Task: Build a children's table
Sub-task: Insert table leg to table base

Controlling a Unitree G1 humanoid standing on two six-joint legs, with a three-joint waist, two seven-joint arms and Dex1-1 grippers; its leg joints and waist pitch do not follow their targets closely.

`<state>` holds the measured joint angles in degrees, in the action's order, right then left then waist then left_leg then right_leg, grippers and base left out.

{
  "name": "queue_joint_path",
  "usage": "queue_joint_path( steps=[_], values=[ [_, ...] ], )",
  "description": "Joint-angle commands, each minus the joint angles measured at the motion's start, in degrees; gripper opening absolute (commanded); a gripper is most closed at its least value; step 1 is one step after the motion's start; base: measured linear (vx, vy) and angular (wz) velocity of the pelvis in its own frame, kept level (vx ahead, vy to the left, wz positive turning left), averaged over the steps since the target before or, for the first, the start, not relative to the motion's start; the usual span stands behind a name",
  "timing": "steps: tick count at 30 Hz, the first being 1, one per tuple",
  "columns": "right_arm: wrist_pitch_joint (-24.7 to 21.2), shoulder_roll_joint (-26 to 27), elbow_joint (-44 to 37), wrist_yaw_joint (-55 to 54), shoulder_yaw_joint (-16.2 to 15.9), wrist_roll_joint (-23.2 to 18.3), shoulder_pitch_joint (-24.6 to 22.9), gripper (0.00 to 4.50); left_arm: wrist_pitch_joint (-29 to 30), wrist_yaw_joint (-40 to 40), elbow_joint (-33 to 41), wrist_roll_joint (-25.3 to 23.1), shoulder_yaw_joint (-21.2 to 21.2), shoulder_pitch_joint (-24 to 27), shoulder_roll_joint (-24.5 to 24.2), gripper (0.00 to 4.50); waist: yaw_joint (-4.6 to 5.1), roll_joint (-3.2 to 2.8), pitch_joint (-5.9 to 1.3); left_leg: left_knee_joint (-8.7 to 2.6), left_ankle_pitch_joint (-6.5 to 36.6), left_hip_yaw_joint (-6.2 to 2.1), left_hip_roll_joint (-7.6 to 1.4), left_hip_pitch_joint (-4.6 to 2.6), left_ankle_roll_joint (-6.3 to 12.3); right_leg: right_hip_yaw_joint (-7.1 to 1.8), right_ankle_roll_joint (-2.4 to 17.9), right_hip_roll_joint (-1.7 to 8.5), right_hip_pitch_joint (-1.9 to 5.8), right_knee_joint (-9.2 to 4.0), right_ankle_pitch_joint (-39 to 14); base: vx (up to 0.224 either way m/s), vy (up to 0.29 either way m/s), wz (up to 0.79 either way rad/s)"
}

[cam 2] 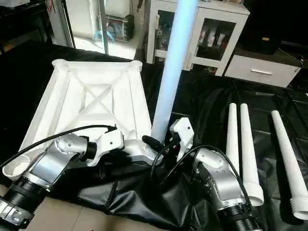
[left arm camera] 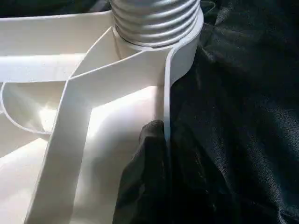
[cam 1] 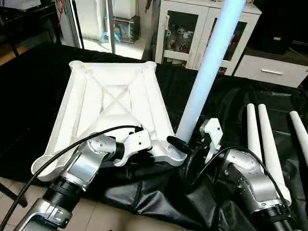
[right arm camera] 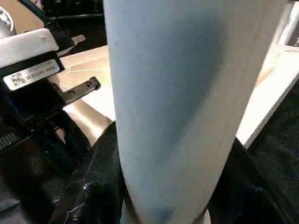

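Observation:
The white tabletop [cam 1: 115, 91] lies upside down on a black cloth, ribbed X-braced underside up. One long white leg [cam 1: 207, 72] stands upright in its near right corner socket [cam 1: 175, 155]; the threaded end [left arm camera: 154, 18] sits in the socket. My right gripper [cam 1: 185, 144] is shut around the leg's lower part, black fingers [right arm camera: 88, 186] on either side of it. My left gripper [cam 1: 150, 153] is shut on the tabletop's near rim beside that corner, one black finger [left arm camera: 149, 154] against the rim wall.
Three loose legs [cam 1: 252, 139] [cam 1: 272, 144] [cam 1: 299, 130] lie side by side on the cloth at the right. A white cabinet with glass doors [cam 1: 202, 29] and a low drawer unit [cam 1: 269, 70] stand behind. Bare floor shows at the near left.

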<state>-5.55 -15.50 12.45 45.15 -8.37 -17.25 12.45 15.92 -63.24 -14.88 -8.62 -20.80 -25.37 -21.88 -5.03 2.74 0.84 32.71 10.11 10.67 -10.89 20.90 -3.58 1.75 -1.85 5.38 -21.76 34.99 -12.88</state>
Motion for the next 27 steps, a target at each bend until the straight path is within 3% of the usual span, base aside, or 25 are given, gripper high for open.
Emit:
queue_joint_path(
  steps=[1,19,23,27],
  values=[
    [-4.3,-0.6,6.5,-2.4,0.4,1.6,-3.9,1.86,-0.2,2.7,-1.3,2.1,1.4,1.0,0.9,0.00,0.01,0.20,-0.91,-5.30,24.7,-1.39,-2.41,-0.72,-1.38,-1.88,6.3,2.88,-0.13,-5.96,-22.8,0.000,0.000,0.00],
    [-3.3,0.9,9.5,-6.3,0.6,3.9,-2.7,1.86,1.8,4.2,-1.4,2.9,2.5,0.8,2.0,0.00,0.41,0.15,-0.73,-5.65,28.3,-1.73,-2.43,-0.72,-2.50,-1.87,5.3,2.95,-0.61,-6.46,-26.6,0.000,0.000,0.00],
    [-2.6,2.5,14.0,-13.9,2.4,6.4,0.4,1.86,6.0,8.7,-1.9,3.5,4.9,-0.8,5.2,0.00,1.10,0.18,-0.81,-5.71,28.0,-1.76,-2.23,-0.58,-3.22,-1.72,5.3,2.86,-0.54,-6.50,-26.9,0.000,0.000,0.00],
    [-3.1,5.9,22.2,-28.6,6.0,8.3,7.6,1.86,8.8,18.5,-6.7,2.0,7.3,-6.2,11.1,0.00,1.80,0.04,-1.02,-5.63,26.9,-1.78,-2.14,-0.60,-3.47,-1.54,6.3,2.85,-0.45,-6.48,-24.3,0.000,0.000,0.00]
  ],
)
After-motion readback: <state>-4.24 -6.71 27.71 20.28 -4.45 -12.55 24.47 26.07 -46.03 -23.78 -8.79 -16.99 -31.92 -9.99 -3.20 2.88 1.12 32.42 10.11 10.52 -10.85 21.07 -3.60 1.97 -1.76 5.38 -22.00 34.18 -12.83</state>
